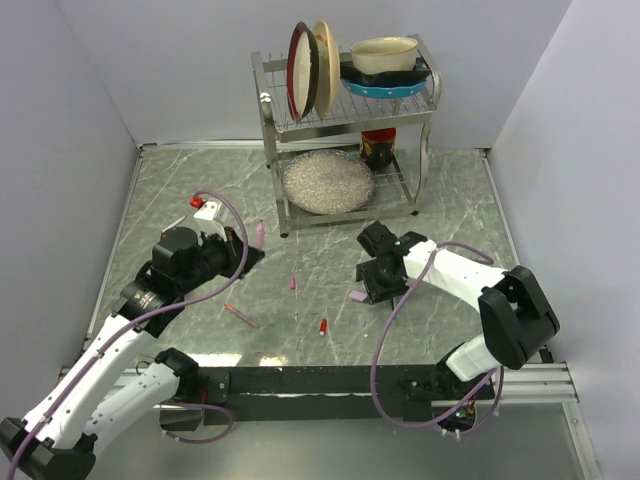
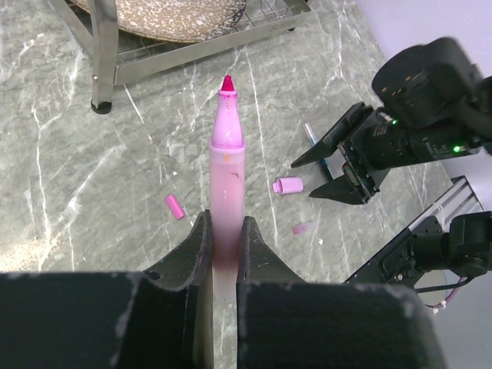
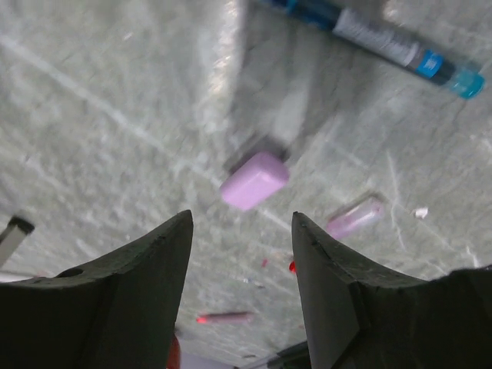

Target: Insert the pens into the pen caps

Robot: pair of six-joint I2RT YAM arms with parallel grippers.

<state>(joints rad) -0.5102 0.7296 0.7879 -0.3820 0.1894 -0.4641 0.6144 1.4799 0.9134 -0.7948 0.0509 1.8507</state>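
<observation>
my right gripper [image 3: 241,221], spread wide, faces the stubby pale pink cap [image 3: 255,180] just ahead at frame centre; my left gripper [image 2: 224,231] pinches the wide pale pink pen [image 2: 227,150].

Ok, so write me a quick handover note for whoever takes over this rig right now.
Left gripper: shut on the pale pink pen, tip bare.
Right gripper: open, fingers clear of the pale pink cap below.
Magenta cap, red cap and reddish pen lie loose between the arms; blue pen by the right gripper.
Done: one pen picked up. Left: grab that cap, join them, then the rest.
</observation>
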